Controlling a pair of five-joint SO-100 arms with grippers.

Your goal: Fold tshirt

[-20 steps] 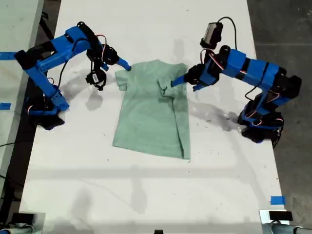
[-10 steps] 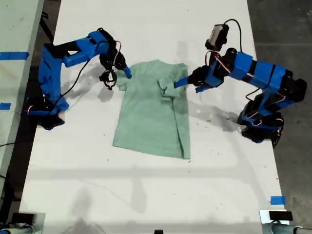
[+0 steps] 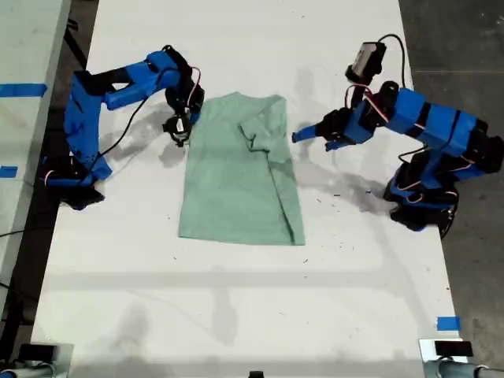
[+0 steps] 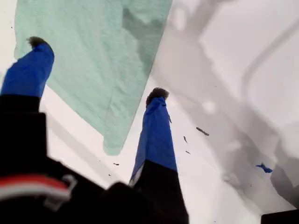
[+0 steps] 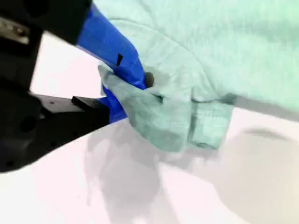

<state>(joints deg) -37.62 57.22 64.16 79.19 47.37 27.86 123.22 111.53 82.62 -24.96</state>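
Note:
The pale mint tshirt (image 3: 236, 181) lies on the white table (image 3: 252, 299), with one side folded over toward its middle. My second gripper (image 3: 191, 118) is shut on the sleeve at the shirt's upper corner on the exterior view's left. In the second wrist view, its blue finger (image 5: 117, 56) pinches bunched cloth of the tshirt (image 5: 219, 42). My first gripper (image 3: 299, 135) hangs open just off the shirt's edge on the exterior view's right, holding nothing. In the first wrist view, the first gripper (image 4: 98, 69) has its fingers spread, with the tshirt (image 4: 88, 23) beyond them.
The arm bases stand at the exterior view's left (image 3: 75, 177) and right (image 3: 421, 201) table edges. A blue tape mark (image 3: 447, 323) sits near the front right corner in that view. A second table with blue tape (image 3: 24, 89) adjoins on the left.
My first gripper backed off the folded cloth toward the exterior view's right. My second gripper closed in on the sleeve, and the shirt shifted toward that view's left.

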